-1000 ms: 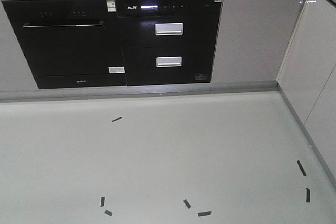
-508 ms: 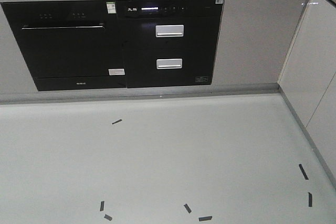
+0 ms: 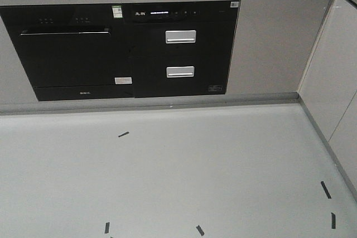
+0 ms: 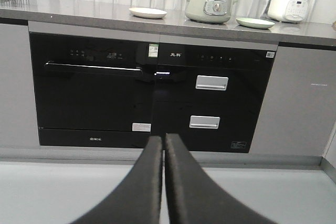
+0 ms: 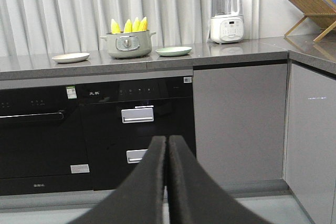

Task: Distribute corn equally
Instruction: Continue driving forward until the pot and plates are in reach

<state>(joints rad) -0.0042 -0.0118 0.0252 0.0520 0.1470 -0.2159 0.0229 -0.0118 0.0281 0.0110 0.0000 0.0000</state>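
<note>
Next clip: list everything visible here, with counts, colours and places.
corn: four, yellow, standing upright in the pot
pot: one, grey-green, on the counter between the plates
plates: two, one cream, one pale green, on the counter
blender: one, white, counter right
wooden rack: one, far right counter
built-in appliances: two, black, under the counter
tape marks: several, black, on the floor
left fingers: black, shut, empty
right fingers: black, shut, empty

We see bright yellow corn (image 5: 128, 25) and a pot (image 5: 127, 45) that looks grey-green to us, small as it is. One plate (image 5: 70, 57) is cream, the other plate (image 5: 174, 51) pale green. The worktop (image 5: 236, 52) is grey, the oven fronts (image 3: 72, 59) glossy black, the floor (image 3: 223, 165) pale grey with short black tape marks (image 3: 123, 134).
</note>
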